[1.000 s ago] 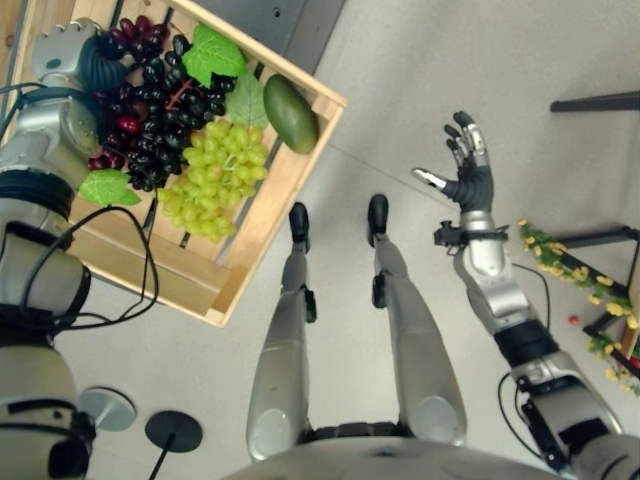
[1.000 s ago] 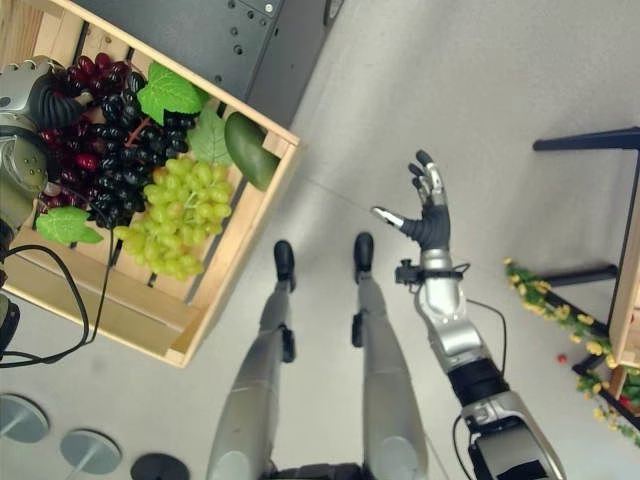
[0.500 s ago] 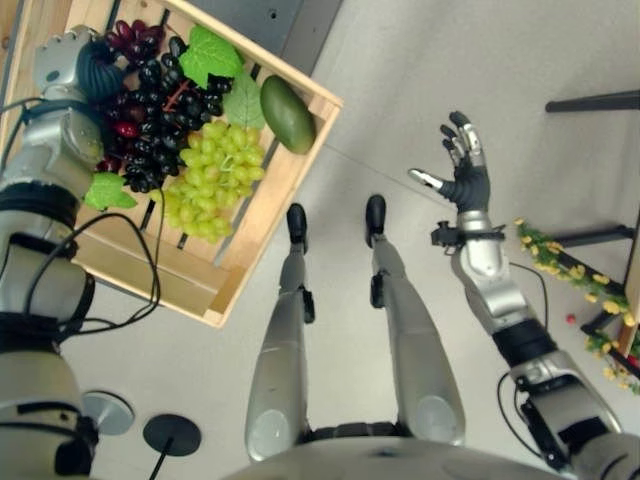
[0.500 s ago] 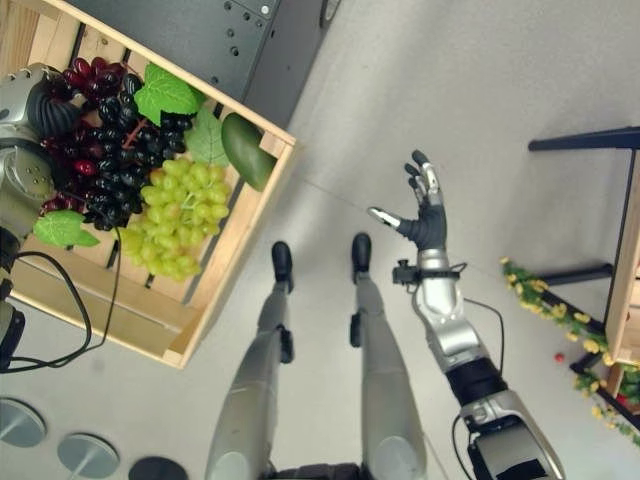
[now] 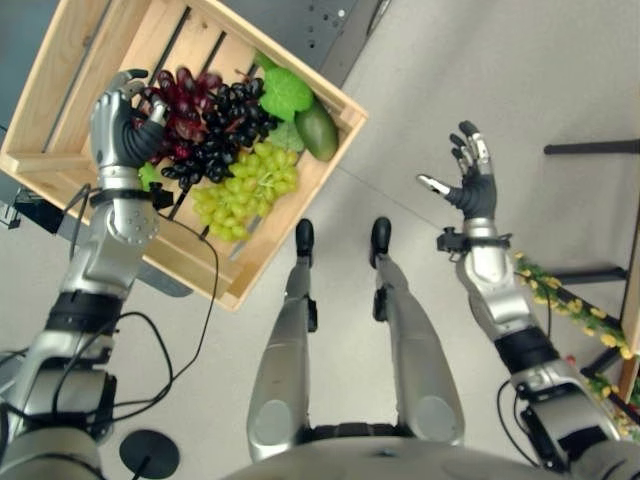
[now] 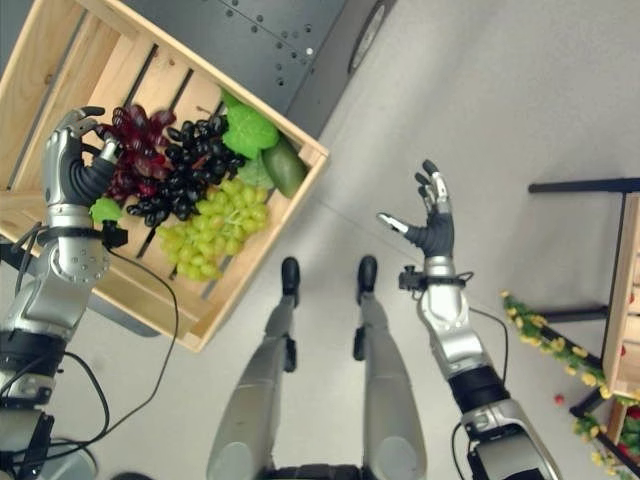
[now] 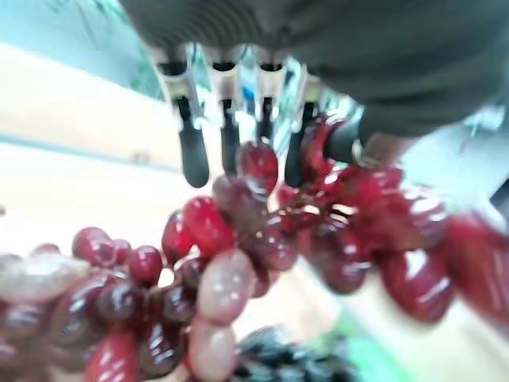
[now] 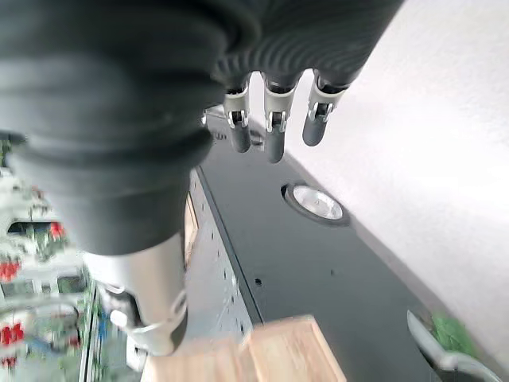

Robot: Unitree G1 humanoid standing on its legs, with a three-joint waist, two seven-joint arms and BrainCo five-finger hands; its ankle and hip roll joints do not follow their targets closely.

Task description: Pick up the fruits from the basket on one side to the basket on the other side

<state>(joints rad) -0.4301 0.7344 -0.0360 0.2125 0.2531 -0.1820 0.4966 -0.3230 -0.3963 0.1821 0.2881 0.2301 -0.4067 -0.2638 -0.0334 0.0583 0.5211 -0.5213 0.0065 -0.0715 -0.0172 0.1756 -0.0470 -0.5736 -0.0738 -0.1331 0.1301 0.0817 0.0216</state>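
Since the left hand has its fingers curled round the red grapes in the wooden crate, a loose bunch (floppy stuff) could snag the black grapes or slip free when lifted. The right hand hangs spread, empty.

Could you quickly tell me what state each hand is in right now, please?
Left hand: shut on the red grapes in the wooden crate.
Right hand: open, holding nothing.
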